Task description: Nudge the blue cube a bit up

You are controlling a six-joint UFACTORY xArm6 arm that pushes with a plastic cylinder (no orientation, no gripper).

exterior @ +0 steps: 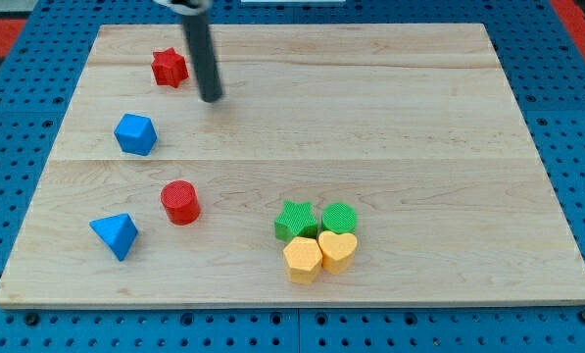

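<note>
1. Wooden board [390,118] on a blue pegboard fills my view, and I read it from the near edge outward.
2. Nearest me, right of centre, sits a tight cluster: a yellow block [302,260] and a yellow heart [337,250] in front, with a green star [295,220] and a green cylinder [338,217] just behind, all touching or nearly so.
3. Near left lies a blue wedge-like block [115,235], and a red cylinder [180,202] stands just right of it and slightly farther off.
4. Farther on the left is the blue cube [135,134], the piece I have to move; it stands alone, well apart from the red cylinder.
5. My tip [212,99] is moving fast just above the board, farther away than the cube and to its right, not touching it. The rod has nothing to open or close and holds nothing.
6. A red star [170,68] sits farthest, near the far left edge, just left of the rod.
7. Key relation, as I judge it: the cube lies nearer and left of my tip, so I am on the wrong side. I would need to circle round to its near face before pushing it away, keeping clear of the red star beyond.
</note>
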